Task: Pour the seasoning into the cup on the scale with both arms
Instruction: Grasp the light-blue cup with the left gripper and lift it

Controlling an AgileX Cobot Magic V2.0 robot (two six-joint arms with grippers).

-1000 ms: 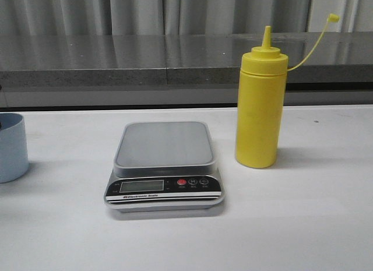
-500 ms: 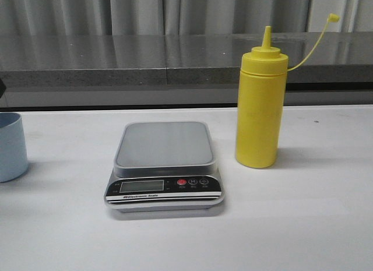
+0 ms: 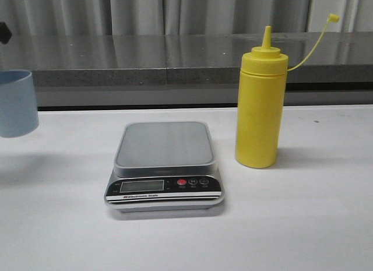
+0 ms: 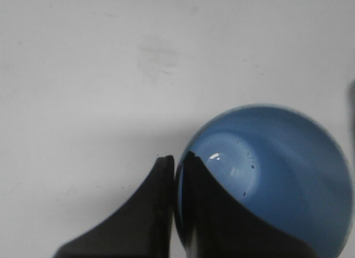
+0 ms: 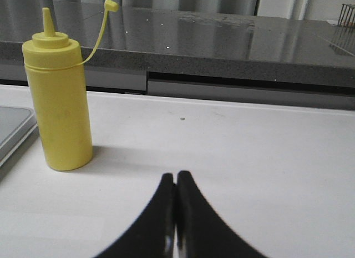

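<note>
The light blue cup (image 3: 16, 102) hangs in the air at the far left edge of the front view, above the white table. In the left wrist view my left gripper (image 4: 176, 163) is shut on the cup's rim (image 4: 277, 175), one finger inside and one outside. The silver-grey scale (image 3: 164, 164) sits mid-table with a bare platform. The yellow seasoning bottle (image 3: 260, 111) stands upright right of the scale, cap off on its tether. In the right wrist view my right gripper (image 5: 176, 179) is shut and empty, low over the table, the bottle (image 5: 58, 108) well off to one side.
A grey stone ledge (image 3: 186, 58) runs along the back of the white table (image 3: 303, 224), with curtains behind it. A corner of the scale (image 5: 11, 130) shows in the right wrist view beside the bottle.
The cup has risen off the table at the left edge and shifted slightly right, held by my left gripper. The scale and bottle have not moved.
</note>
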